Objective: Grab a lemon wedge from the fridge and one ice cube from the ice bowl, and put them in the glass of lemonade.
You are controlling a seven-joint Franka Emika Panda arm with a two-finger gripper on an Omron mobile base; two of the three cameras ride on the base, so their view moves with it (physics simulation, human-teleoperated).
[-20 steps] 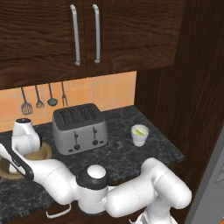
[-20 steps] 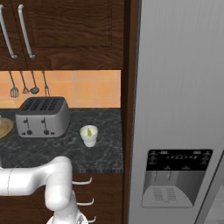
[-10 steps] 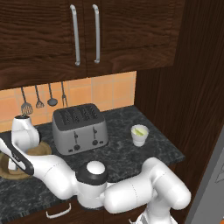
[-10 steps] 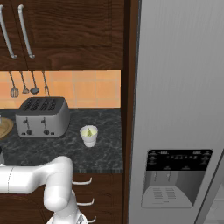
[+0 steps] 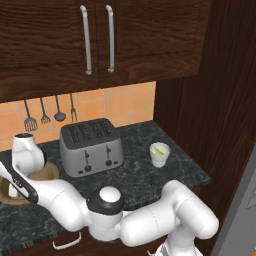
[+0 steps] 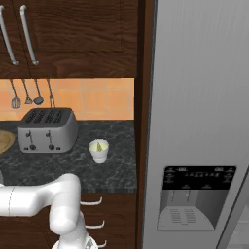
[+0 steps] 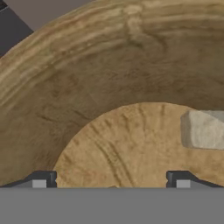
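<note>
The tan wooden ice bowl point(image 7: 87, 87) lies close under my gripper point(image 7: 111, 181), whose two dark fingertips point(image 7: 41, 179) stand wide apart with nothing between them. One pale ice cube point(image 7: 203, 130) rests on the bowl's floor, off to the right of the fingers and untouched. In the left base view my hand point(image 5: 26, 156) hangs over the bowl point(image 5: 47, 172) at the counter's far left. The glass of lemonade point(image 5: 159, 154) point(image 6: 98, 151) stands right of the toaster with something yellow-green at its top; I cannot tell wedge from liquid. The grey fridge point(image 6: 199, 97) stands open.
A grey four-slot toaster point(image 5: 91, 147) point(image 6: 47, 130) stands between bowl and cup on the dark speckled counter point(image 5: 140, 175). Utensils point(image 5: 50, 114) hang on the orange tile wall. Dark cabinets with long handles point(image 5: 97, 40) hang above. A dark wood panel point(image 6: 142, 121) separates counter and fridge.
The arm's elbow has risen a little and the hand has shifted slightly over the bowl. The cup, toaster and fridge have stayed put.
</note>
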